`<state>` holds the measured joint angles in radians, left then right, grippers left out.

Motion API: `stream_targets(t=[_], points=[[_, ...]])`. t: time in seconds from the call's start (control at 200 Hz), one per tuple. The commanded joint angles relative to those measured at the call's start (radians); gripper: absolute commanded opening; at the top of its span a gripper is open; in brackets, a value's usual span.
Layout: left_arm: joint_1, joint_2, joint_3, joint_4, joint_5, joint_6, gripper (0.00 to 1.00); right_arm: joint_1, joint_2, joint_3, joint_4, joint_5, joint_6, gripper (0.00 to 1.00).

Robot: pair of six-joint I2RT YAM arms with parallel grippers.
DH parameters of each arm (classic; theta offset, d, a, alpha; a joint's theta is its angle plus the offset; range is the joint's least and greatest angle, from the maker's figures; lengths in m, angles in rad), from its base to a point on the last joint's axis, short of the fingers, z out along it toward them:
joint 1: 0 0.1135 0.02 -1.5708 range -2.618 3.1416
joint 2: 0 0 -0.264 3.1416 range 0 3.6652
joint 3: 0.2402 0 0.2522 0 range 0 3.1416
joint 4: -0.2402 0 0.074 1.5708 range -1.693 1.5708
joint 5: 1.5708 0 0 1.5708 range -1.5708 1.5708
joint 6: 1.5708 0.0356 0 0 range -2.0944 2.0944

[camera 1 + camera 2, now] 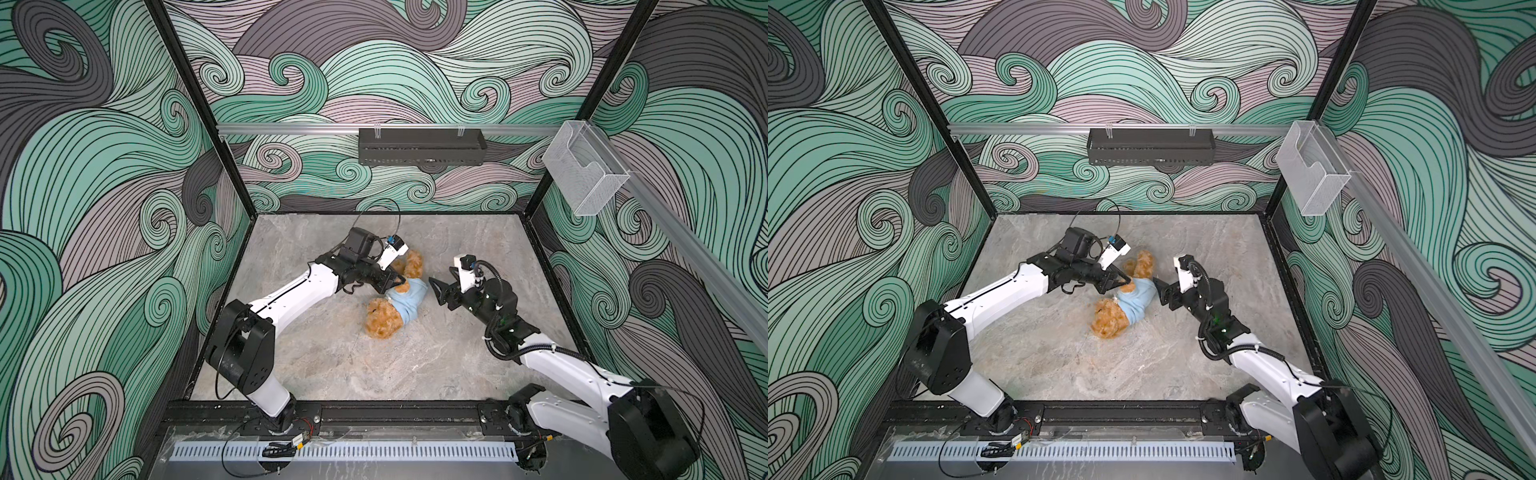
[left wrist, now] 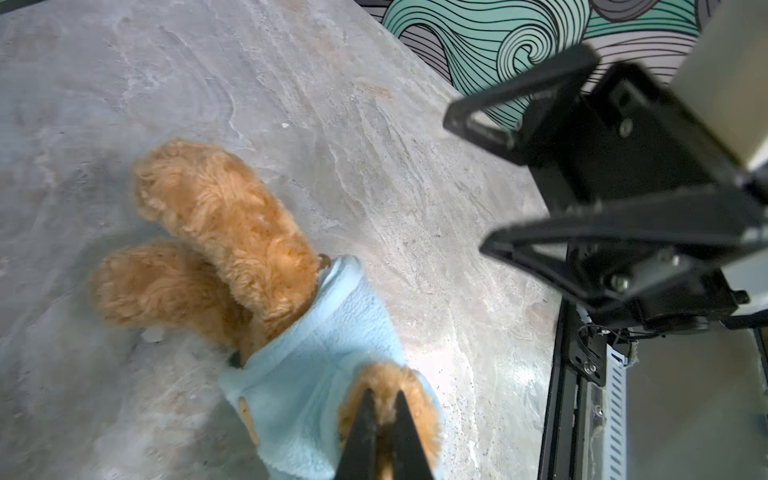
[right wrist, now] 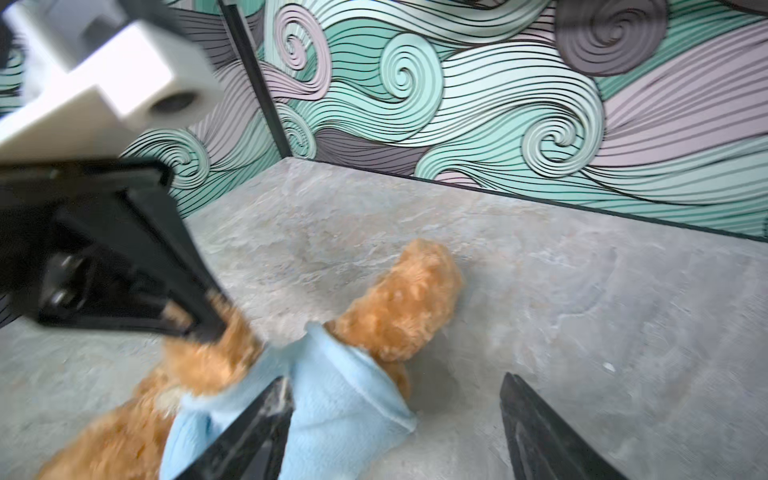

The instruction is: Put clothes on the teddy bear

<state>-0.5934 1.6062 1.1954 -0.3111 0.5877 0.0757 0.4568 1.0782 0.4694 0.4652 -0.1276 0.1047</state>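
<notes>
Top view has the teddy bear (image 1: pixel 382 319) lying on the worktop (image 1: pixel 332 365) between both arms. Its head is nearest the front rail, and its long axis runs away and a bit right. The light-blue garment (image 1: pixel 409 300) covers the middle, and the legs stick out at the far end. The left tool (image 1: pixel 400 282) is pinching a furry paw that pokes out of a sleeve. The right tool (image 1: pixel 436 293) is spread wide, right beside the hem. I reckon the right arm is better placed for tugging the hem toward the legs.
</notes>
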Motion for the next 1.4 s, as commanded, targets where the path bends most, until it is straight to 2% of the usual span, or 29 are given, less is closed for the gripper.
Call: stream_targets(t=[0.0,0.075,0.185,0.255,0.29,0.42,0.465,0.525,0.595,0.745,0.905,1.005,1.111,1.156,1.196,1.266,1.336,1.396], points=[[-0.073,-0.007,-0.086,0.098,0.003,-0.028,0.32,-0.03,0.002,0.036,-0.169,0.009,0.07,0.77],[-0.104,-0.026,-0.137,0.17,-0.023,-0.105,0.47,-0.033,0.041,0.045,-0.162,-0.056,0.097,0.71],[-0.121,-0.094,-0.184,0.249,-0.022,-0.221,0.6,-0.026,0.131,0.069,-0.121,-0.195,0.168,0.55],[-0.119,-0.164,-0.215,0.25,-0.067,-0.258,0.67,-0.003,0.18,0.091,-0.126,-0.249,0.185,0.47],[-0.117,-0.219,-0.234,0.237,-0.114,-0.274,0.68,0.009,0.209,0.097,-0.13,-0.261,0.182,0.45],[-0.112,-0.362,-0.322,0.121,-0.475,-0.428,0.75,0.017,0.302,0.089,-0.154,-0.268,0.2,0.33],[-0.112,-0.384,-0.349,0.079,-0.532,-0.475,0.76,0.019,0.321,0.074,-0.15,-0.268,0.205,0.3],[-0.114,-0.393,-0.376,0.025,-0.534,-0.525,0.78,0.021,0.335,0.051,-0.149,-0.257,0.213,0.26],[-0.122,-0.376,-0.411,0.017,-0.503,-0.667,0.81,0.024,0.335,0.018,-0.148,-0.234,0.226,0.23],[-0.176,-0.289,-0.519,0.281,-0.381,-0.883,0.83,0.055,0.321,-0.051,-0.125,-0.179,0.26,0.19],[-0.217,-0.122,-0.436,0.29,-0.336,-0.851,0.85,0.097,0.308,-0.092,-0.1,-0.118,0.283,0.18],[-0.217,-0.064,-0.413,0.316,-0.328,-0.812,0.76,0.097,0.283,-0.082,-0.127,-0.115,0.262,0.2],[-0.214,-0.048,-0.387,0.281,-0.398,-0.703,0.55,0.095,0.196,-0.038,-0.246,-0.095,0.194,0.26],[-0.213,-0.055,-0.377,0.247,-0.462,-0.637,0.45,0.092,0.147,-0.016,-0.309,-0.078,0.16,0.33],[-0.212,-0.068,-0.375,0.229,-0.518,-0.56,0.37,0.087,0.103,0.005,-0.365,-0.06,0.131,0.43],[-0.212,-0.106,-0.381,0.227,-0.609,-0.403,0.18,0.071,0.028,0.041,-0.437,-0.042,0.088,0.63],[-0.213,-0.164,-0.415,0.278,-0.688,-0.22,0.01,0.042,-0.034,0.084,-0.497,-0.042,0.058,0.73],[-0.212,-0.227,-0.451,0.347,-0.761,-0.076,0.0,0.013,-0.071,0.137,-0.552,-0.048,0.044,0.77]])
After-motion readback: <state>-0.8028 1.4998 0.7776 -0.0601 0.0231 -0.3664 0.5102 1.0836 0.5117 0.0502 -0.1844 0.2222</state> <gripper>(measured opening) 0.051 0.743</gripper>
